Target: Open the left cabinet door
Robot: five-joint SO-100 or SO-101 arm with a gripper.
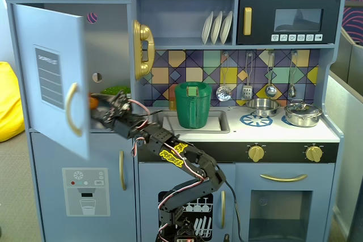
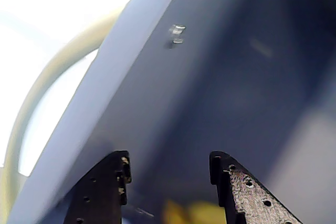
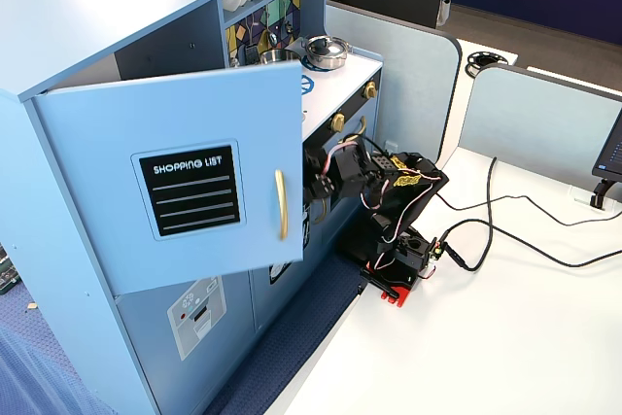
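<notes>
The left cabinet door is blue-grey with a "SHOPPING LIST" panel and a curved gold handle. It stands swung well open, which also shows from the side in the other fixed view. My gripper reaches into the cabinet opening, just behind the door's free edge. In the wrist view my gripper is open with nothing between the jaws. The door's inner face fills that view close ahead, with the handle at the left. In the side fixed view the fingertips are hidden behind the door.
Below is the door with the grey dispenser panel. A green pot stands in the sink and a gold phone hangs on the cabinet side. The arm's base stands by the dishwasher door. Cables run over the white table.
</notes>
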